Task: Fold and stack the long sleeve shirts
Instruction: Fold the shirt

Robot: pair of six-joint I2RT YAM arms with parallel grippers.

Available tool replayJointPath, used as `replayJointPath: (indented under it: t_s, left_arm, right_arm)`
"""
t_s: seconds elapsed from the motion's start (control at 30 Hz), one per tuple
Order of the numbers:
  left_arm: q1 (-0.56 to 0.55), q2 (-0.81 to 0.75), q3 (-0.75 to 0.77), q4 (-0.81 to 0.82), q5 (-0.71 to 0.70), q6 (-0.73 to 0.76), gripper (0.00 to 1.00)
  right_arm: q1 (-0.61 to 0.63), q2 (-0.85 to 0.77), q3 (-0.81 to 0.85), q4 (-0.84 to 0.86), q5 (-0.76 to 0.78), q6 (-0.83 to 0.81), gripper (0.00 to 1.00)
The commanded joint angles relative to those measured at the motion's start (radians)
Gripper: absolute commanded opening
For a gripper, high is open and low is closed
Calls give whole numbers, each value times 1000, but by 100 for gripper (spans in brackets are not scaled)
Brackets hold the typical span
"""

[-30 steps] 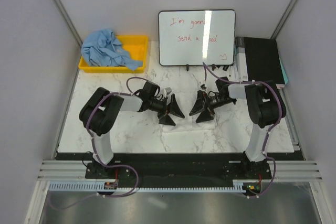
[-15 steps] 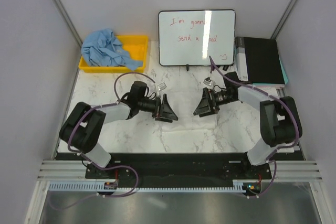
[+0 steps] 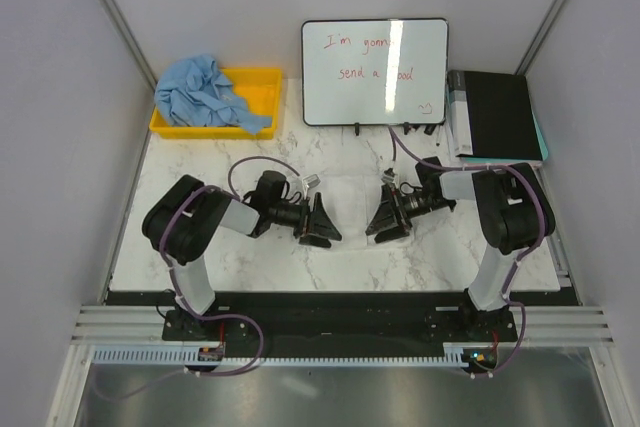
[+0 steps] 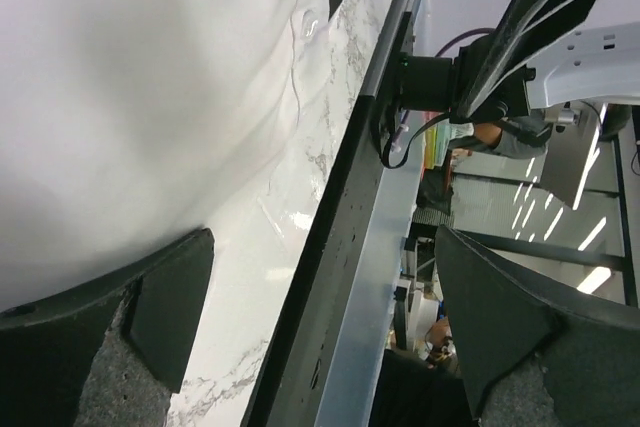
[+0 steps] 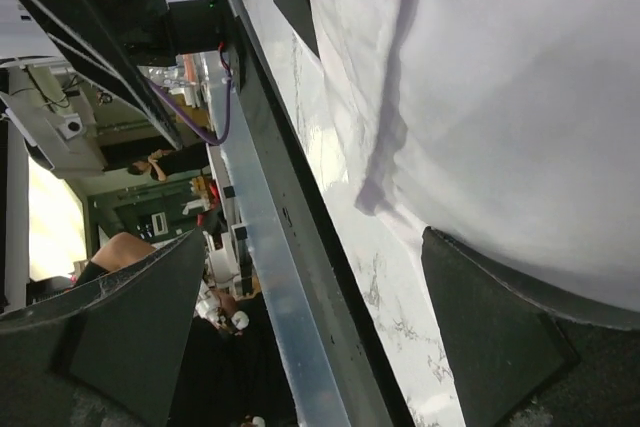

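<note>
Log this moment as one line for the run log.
left gripper: jaws open, at plain white cloth shirt | right gripper: jaws open, same shirt | light blue cloth shirt: in yellow plastic bin

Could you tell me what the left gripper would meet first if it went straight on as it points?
Probably the white shirt, spread just ahead of the open left gripper, though depth is unclear.

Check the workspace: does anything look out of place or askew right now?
The light blue shirt sits crumpled in the yellow bin, draping over its front rim, not laid out. The white shirt lies between the open left gripper and right gripper. Nothing else looks odd.
</note>
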Motion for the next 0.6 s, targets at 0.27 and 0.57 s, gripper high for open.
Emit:
replayJointPath:
  t_s: [0.27,0.57]
  left_arm:
    - [24,-308,117,-181,70,91,99]
    - [29,74,428,-76,-28,-4,99]
  right_arm:
    - [-71,-122,272,-224,-1,-150,98]
    - [-42,89,352,277,40,301,98]
